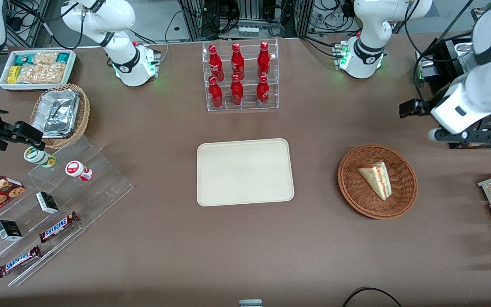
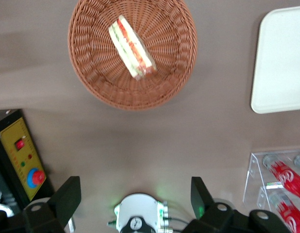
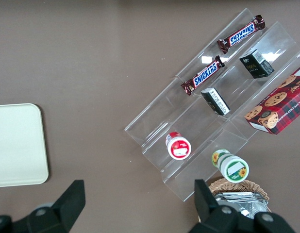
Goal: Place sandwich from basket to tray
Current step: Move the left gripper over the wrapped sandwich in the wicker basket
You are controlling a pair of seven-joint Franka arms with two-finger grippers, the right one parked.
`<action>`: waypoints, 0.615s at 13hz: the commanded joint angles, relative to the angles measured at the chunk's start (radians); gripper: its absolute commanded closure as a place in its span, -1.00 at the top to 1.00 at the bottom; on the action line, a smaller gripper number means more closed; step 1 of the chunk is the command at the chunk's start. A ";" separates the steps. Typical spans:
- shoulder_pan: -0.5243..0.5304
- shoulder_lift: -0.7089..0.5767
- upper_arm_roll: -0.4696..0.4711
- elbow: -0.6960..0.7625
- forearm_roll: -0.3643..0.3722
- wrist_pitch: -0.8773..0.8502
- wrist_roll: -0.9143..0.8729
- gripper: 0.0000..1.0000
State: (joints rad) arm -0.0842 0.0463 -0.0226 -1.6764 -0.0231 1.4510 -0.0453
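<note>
In the basket (image 1: pixel 377 181) the sandwich (image 1: pixel 375 178) lies flat, tray (image 1: pixel 244 172) bare beside it, while the hand (image 2: pixel 135 194) hangs high, fingers apart; best descend straddling the wedge across its filling edge.

Table (image 1: pixel 164 238): matt brown surface, smooth, faint soft sheen only.

Basket (image 1: pixel 405 187): reddish-brown woven wicker, ribbed and rough, slight gloss on the strands.

Sandwich (image 1: pixel 375 178): pale, matt bread faces, lying in the basket; wrap hard to make out.

Tray (image 1: pixel 245 171): cream-beige, smooth, matt, plastic-looking.

Gripper (image 2: pixel 135 196): held above the table, well apart from the basket; black fingers (image 2: pixel 67 196) set wide, matt plastic look.

Bottle rack (image 1: pixel 242 76): clear glossy acrylic; red bottles (image 1: pixel 237 62) shiny.

Stepped display stand (image 1: pixel 66 204): clear acrylic, reflective edges.

Foil containers (image 1: pixel 56 111): crinkled bright metal foil in lighter tan wicker.

Snickers bars (image 1: pixel 58 227): glossy wrappers.
</note>
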 commanded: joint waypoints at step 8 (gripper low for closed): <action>0.001 -0.037 0.004 -0.428 0.002 0.527 -0.016 1.00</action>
State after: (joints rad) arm -0.0840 0.0476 -0.0198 -2.0229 -0.0231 1.8943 -0.0493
